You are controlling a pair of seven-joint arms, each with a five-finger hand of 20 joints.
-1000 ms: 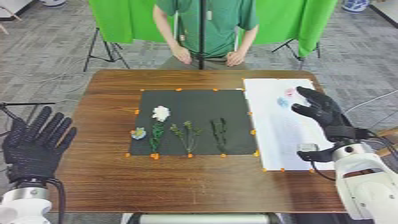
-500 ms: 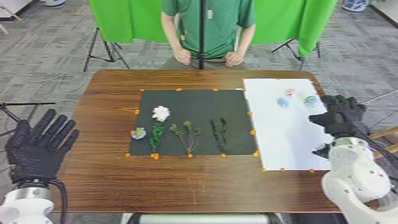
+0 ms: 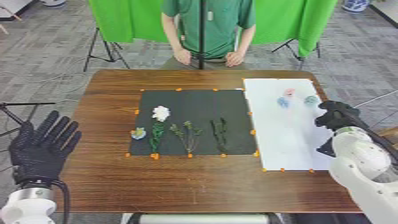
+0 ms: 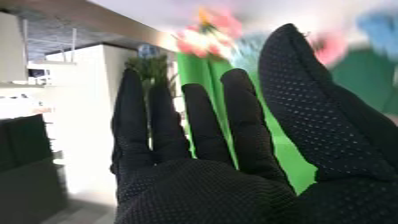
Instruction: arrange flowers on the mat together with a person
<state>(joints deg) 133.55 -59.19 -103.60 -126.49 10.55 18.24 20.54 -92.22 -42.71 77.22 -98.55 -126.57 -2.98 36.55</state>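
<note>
- Currently, the right hand [image 3: 342,119] is at the right edge of the brown worktop [image 3: 200,187], by the white sheet [image 3: 298,132].
- In the right wrist view, the right hand [image 4: 204,195] has its fingers straight and apart, the thumb well away from them.
- The left hand [image 3: 40,152] is beyond the worktop's left edge, palm showing, fingers straight and spread.
- A black mat [image 3: 200,107] lies left of the sheet, between the worktop's far and near edges.
- Near the mat's left edge, a white flower [image 3: 161,111] lies on the far side of a bright green leafy stem [image 3: 156,136].
- A small blue-and-yellow flower [image 3: 138,133] is at the mat's left edge, beside that stem.
- A branching green sprig [image 3: 187,137] lies mid-mat; a darker green sprig [image 3: 219,135] is to its right.
- Toward the worktop's far right corner, the sheet carries a pink flower [image 3: 289,92], a blue flower [image 3: 283,102] and a pale green flower [image 3: 311,101].
- Orange tape pieces [image 3: 253,132] mark the edges of mat and sheet.
</note>
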